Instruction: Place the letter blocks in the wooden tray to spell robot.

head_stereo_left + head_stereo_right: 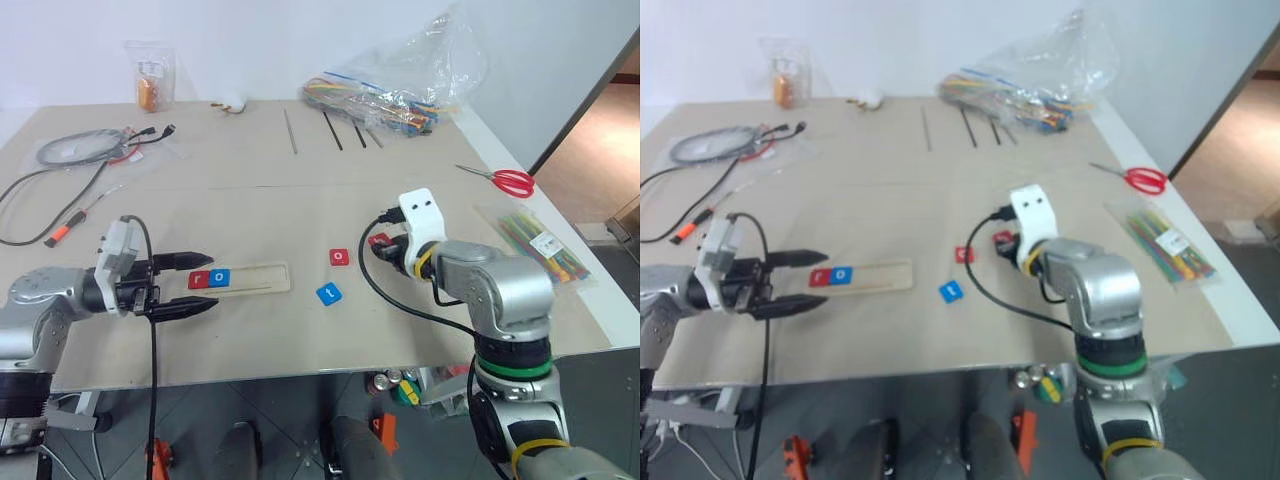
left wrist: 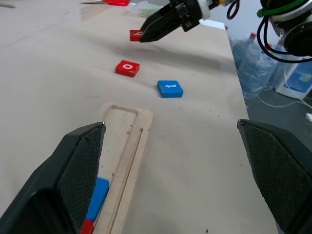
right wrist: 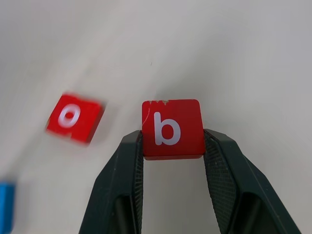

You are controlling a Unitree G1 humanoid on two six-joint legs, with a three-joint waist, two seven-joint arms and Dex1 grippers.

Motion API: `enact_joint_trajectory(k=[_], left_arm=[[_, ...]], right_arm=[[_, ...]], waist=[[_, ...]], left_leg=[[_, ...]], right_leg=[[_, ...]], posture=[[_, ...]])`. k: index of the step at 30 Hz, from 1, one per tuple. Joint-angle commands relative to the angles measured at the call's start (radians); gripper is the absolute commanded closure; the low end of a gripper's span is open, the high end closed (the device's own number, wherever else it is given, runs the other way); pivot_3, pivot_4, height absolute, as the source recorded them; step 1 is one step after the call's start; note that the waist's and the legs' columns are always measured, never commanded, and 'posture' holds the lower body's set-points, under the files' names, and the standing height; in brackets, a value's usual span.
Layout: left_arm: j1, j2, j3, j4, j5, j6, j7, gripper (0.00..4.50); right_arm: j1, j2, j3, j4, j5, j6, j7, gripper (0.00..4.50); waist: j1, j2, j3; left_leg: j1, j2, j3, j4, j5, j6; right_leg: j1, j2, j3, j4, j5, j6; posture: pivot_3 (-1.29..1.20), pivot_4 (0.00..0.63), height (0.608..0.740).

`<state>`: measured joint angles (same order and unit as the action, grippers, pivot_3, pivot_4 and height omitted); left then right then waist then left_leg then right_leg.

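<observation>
The wooden tray lies near the table's front left, with a red block and a blue block side by side at its left end. My left gripper is open, one finger on each side of that end and touching nothing. My right gripper is shut on the red letter block "b", which it holds low over the table, right of centre. A red "o" block and a blue "t" block lie loose on the table between the tray and my right gripper.
Red-handled scissors and a packet of coloured sticks lie at the right edge. Bags of coloured cables and thin metal rods sit at the back. Black cables and a screwdriver lie at the far left.
</observation>
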<state>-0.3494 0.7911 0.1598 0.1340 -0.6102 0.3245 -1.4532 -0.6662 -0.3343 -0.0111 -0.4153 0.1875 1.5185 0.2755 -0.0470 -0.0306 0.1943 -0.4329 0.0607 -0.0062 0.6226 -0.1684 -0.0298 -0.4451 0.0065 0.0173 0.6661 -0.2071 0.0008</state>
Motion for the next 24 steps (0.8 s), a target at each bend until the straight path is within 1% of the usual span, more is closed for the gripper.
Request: enact_joint_trajectory(k=[1,8,12,19,24], left_arm=[[-0.037,-0.006,-0.01,0.02,0.007,-0.015,-0.021,0.0],[-0.088,-0.015,-0.028,0.063,0.025,-0.018,-0.047,0.0],[-0.102,-0.012,-0.03,0.073,0.028,-0.017,-0.057,0.0],[-0.121,-0.011,-0.006,0.034,-0.02,0.028,-0.065,0.0],[-0.125,-0.008,-0.024,-0.002,-0.025,0.044,-0.078,0.0]], right_arm=[[0.019,0.02,-0.025,-0.095,0.01,0.074,-0.022,3.31],[0.081,0.101,-0.057,-0.089,-0.024,0.096,-0.106,3.31],[0.096,0.15,-0.062,-0.1,-0.008,0.096,-0.122,3.31],[0.093,0.185,-0.054,-0.092,0.008,0.096,-0.129,3.31],[0.08,0.199,-0.053,-0.079,0.015,0.096,-0.125,3.31]], waist=[[0.001,0.0,0.0],[0.001,0.0,0.0],[0.001,-0.001,0.0],[0.0,-0.003,-0.002],[0.0,-0.003,-0.002]], left_leg=[[0.0,0.0,0.0,0.0,0.0,0.0],[0.0,0.0,0.001,0.0,0.0,0.0],[0.0,0.0,0.0,0.0,0.0,0.0],[0.001,0.001,0.001,0.0,0.0,0.0],[0.001,0.002,0.001,0.0,0.0,0.0]], right_leg=[[0.0,0.0,0.0,0.0,0.0,0.0],[0.0,0.0,0.001,0.0,0.0,0.0],[0.0,0.001,0.001,0.0,0.0,0.0],[0.001,0.001,0.001,0.0,0.0,0.0],[0.001,0.002,0.001,0.0,0.0,0.0]], posture=[[0.0,0.15,0.74],[0.0,0.15,0.74],[0.0,0.15,0.74],[0.0,0.15,0.74],[0.0,0.15,0.74]])
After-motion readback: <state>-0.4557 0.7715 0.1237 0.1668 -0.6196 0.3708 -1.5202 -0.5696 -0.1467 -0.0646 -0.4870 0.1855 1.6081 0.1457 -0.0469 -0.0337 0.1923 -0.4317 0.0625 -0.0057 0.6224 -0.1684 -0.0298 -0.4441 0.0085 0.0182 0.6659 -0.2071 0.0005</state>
